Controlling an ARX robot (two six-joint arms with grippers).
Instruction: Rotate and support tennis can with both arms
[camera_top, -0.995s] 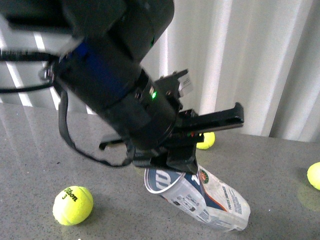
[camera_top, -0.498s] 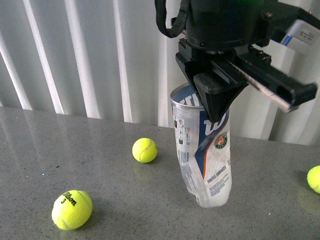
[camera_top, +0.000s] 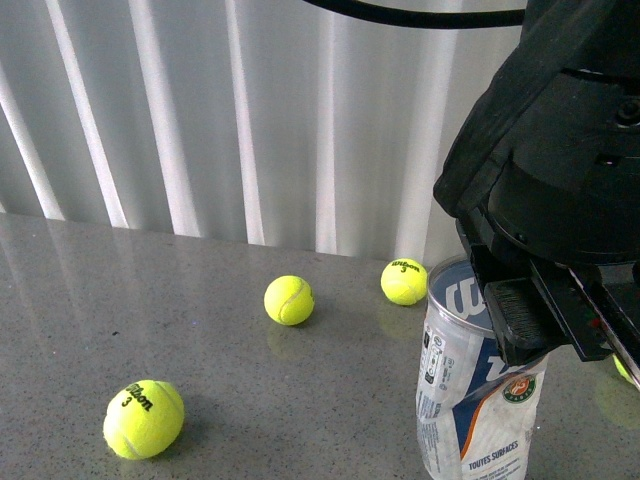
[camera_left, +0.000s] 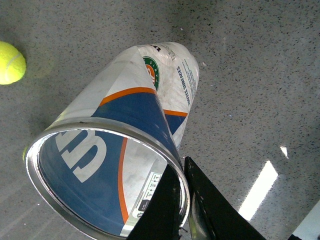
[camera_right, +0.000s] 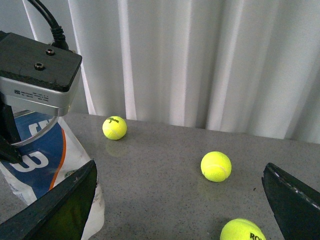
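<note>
Left arm (camera_top: 560, 190) hanging over tennis can (camera_top: 475, 400), blocking top and right side; left gripper (camera_left: 180, 175) pinching rim. Tabletop (camera_top: 200, 340) left of can lying open, with middle ball (camera_top: 289, 300) and near ball (camera_top: 145, 418) sitting well apart. Far ball (camera_top: 404, 281) crowding can's rear. Curtain (camera_top: 250, 120) closing off back. Right gripper (camera_right: 179, 165) gaping wide beside can.

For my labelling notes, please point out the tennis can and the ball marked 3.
tennis can (camera_top: 472, 425): front view, on its label.
ball marked 3 (camera_top: 145, 418): front view, on its middle.
</note>
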